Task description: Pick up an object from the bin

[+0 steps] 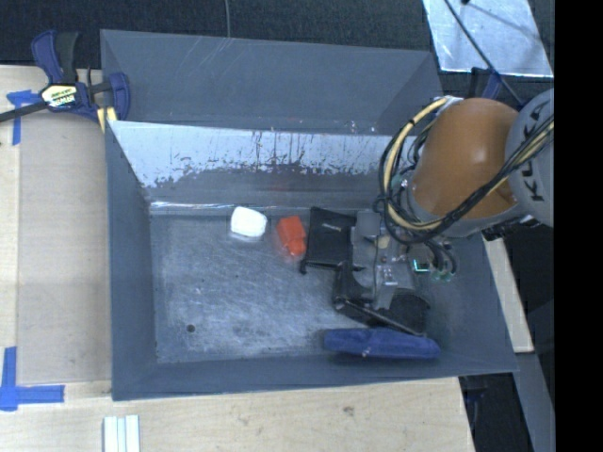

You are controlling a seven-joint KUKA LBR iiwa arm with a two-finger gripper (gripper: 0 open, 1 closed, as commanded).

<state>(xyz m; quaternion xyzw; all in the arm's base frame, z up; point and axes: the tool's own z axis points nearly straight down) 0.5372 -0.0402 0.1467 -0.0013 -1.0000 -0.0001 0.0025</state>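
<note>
The gripper (377, 273) is held low at the bin's (132, 252) four o'clock, seemingly placed for a black block (330, 238) at its ten o'clock or a blue roll (382, 344) at six, though its opening and any hold cannot be told.

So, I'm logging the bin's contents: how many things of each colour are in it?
White: 1, a block
Orange: 1, a lump
Black: 2, a box and a flat piece just below the gripper
Blue: 1, a long thing at the front wall
Total: 5
</note>
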